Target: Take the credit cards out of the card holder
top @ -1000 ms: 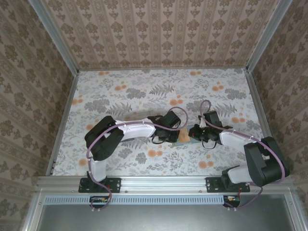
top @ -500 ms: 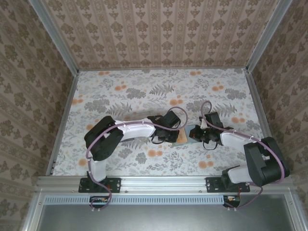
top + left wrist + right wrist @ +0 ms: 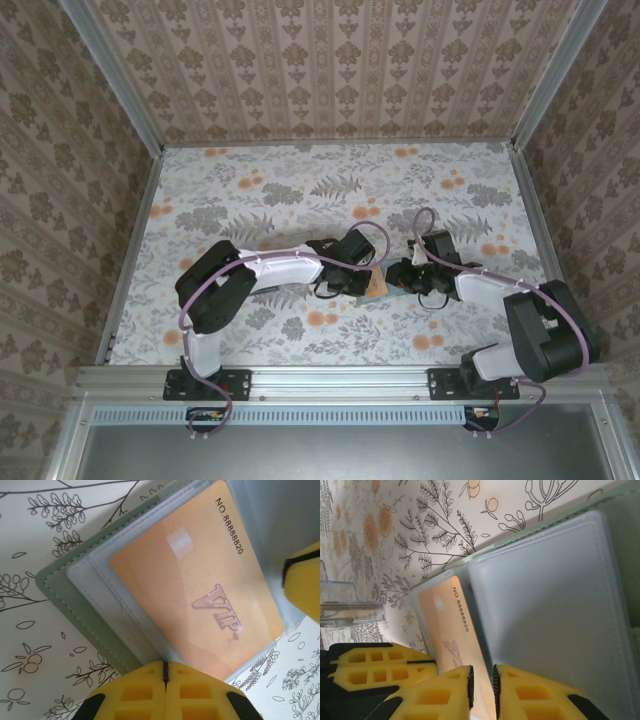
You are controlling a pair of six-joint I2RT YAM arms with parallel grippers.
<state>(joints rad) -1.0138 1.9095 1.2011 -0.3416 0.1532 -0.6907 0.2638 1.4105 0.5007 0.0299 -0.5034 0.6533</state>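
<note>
Open holder point(image 3: 65, 587) mid-frame, soft, floppy. In clear pocket point(image 3: 555, 610), orange card point(image 3: 200, 590): stiff, slick, light; likely best pinched by short edge at pocket mouth. At holder's lower edge, left gripper point(image 3: 165, 680) jaws pressed closed on it; right gripper point(image 3: 482, 680) near-closed on pocket leaf.

Clear case point(image 3: 350, 600) stands near the card holder point(image 3: 560, 580); table point(image 3: 300, 180) beyond open.

Left arm point(image 3: 285, 268) and right arm point(image 3: 488, 288): white links, black joints, lilac cables point(image 3: 183, 322); yellow moulded-plastic fingers point(image 3: 135, 695) with rectangular recesses.
</note>
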